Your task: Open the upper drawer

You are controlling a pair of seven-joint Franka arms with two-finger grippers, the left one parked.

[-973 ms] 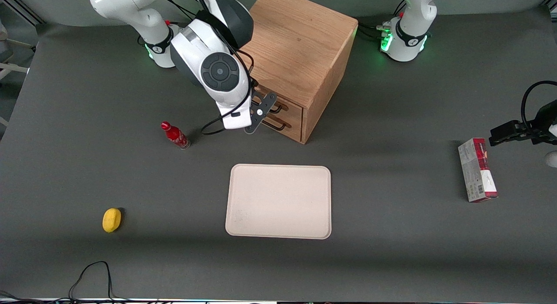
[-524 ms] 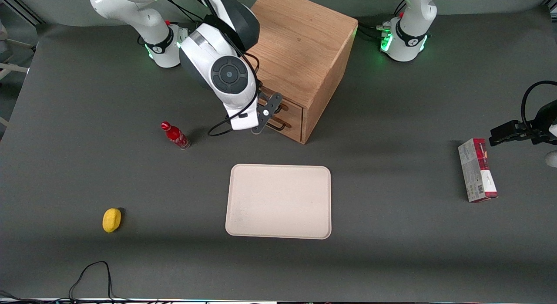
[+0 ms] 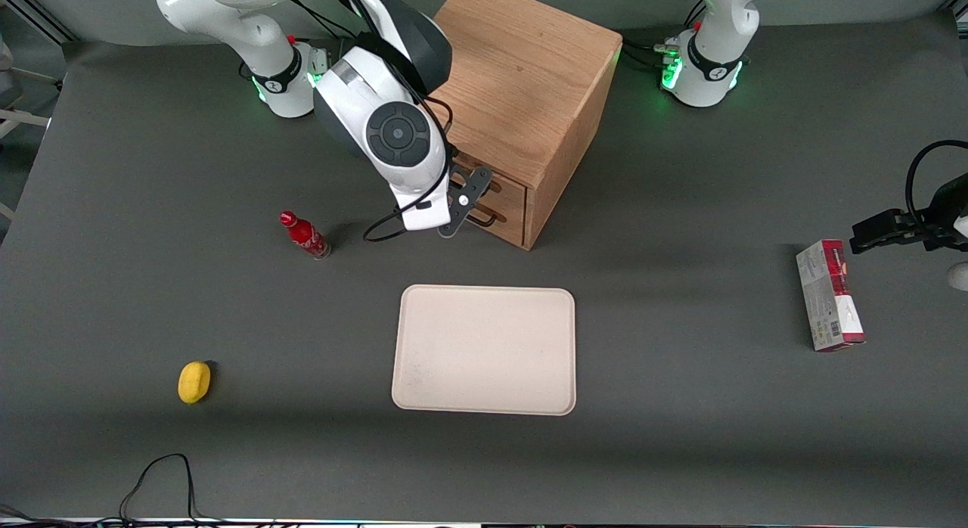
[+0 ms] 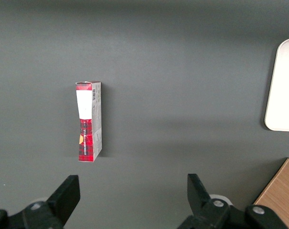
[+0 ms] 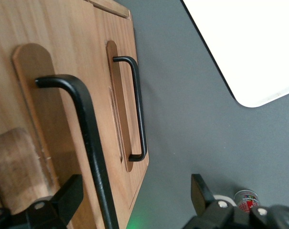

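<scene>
Cabinet (image 3: 522,82): one, cube-shaped, light oak, standing on the grey table (image 3: 681,437) between the two arm bases. Two drawers in its front, both shut, contents not visible.

Upper drawer (image 3: 505,181): one, topmost of the pair, flush with the cabinet front. Black bar handle (image 5: 89,138) close before the wrist camera, running between the two fingers.

Lower drawer (image 3: 499,210): one, directly beneath, same front, its own black bar handle (image 5: 137,107).

Tray (image 3: 484,349): one, cream, rectangular with rounded corners, nearer the front camera than the cabinet. Nothing in it.

Bottle (image 3: 304,235): one, small, red, lying on its side, beside the working arm, well apart from the cabinet.

Yellow object (image 3: 194,381): one, small, rounded, toward the working arm's end of the table.

Box (image 3: 829,295): one, red and grey, lying flat toward the parked arm's end.

Gripper (image 3: 463,199): one, in front of the drawer fronts, at upper-drawer height. Fingers spread wide, one (image 5: 63,198) over the wood, the other (image 5: 204,193) over the table; upper handle inside the gap, not clamped.
</scene>
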